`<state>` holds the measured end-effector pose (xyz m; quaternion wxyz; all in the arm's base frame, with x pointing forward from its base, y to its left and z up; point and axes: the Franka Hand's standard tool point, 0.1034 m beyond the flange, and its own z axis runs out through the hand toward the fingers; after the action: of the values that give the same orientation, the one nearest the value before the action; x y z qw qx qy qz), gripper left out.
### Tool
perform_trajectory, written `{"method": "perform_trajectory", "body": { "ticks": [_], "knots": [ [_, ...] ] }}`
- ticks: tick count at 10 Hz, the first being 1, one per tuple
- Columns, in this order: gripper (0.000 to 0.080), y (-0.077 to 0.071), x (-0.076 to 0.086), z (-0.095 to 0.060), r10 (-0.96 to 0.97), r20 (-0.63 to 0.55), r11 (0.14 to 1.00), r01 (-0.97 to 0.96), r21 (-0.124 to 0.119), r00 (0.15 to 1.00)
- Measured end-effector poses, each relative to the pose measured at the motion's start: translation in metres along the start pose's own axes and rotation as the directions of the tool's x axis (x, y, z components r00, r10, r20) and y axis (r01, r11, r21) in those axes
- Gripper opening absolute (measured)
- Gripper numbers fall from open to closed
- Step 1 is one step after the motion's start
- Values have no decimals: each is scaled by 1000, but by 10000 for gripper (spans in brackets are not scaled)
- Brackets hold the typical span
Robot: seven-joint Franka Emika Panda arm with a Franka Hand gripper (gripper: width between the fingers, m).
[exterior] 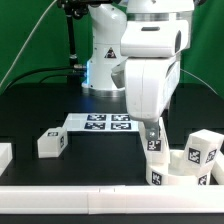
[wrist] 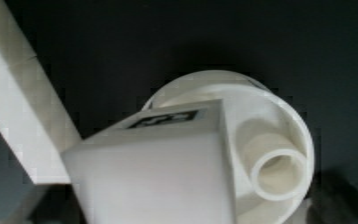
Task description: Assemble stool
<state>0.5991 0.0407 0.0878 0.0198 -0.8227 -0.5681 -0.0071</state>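
In the exterior view my gripper (exterior: 151, 136) is still open, closing around a white tagged stool leg (exterior: 154, 160) that stands upright at the near-left edge of the round white seat (exterior: 184, 170). A second leg (exterior: 204, 150) stands on the seat's right side. A third leg (exterior: 50, 143) lies loose on the table at the exterior view's left. In the wrist view this leg (wrist: 158, 165) fills the foreground with its tag showing. The seat (wrist: 229, 100) and one round socket (wrist: 275, 170) are behind it. My fingers are hidden there.
The marker board (exterior: 104, 123) lies flat behind the middle of the table. A long white border block (exterior: 90, 200) runs along the front edge and also shows in the wrist view (wrist: 23, 90). Another white piece (exterior: 4, 156) sits at the far left edge.
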Motion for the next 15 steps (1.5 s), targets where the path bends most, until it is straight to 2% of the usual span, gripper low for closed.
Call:
{"method": "perform_trajectory", "body": {
  "ticks": [1, 2, 7, 8, 11, 13, 14, 15],
  "knots": [
    [439, 0, 0, 0, 0, 0, 1000, 0, 0, 1000],
    [336, 0, 0, 0, 0, 0, 1000, 0, 0, 1000],
    [336, 3, -2, 0, 54, -16, 999, -54, 5, 998],
    [336, 6, -3, -1, 146, -36, 989, -146, 16, 989],
    [337, 13, 5, 1, 411, -92, 912, -410, 27, 907],
    [337, 17, 11, 2, 576, -123, 817, -573, 59, 808],
    [337, 21, 14, 2, 660, -139, 751, -655, 85, 738],
    [337, 24, 14, 2, 757, -142, 653, -745, 133, 638]
  ]
}}
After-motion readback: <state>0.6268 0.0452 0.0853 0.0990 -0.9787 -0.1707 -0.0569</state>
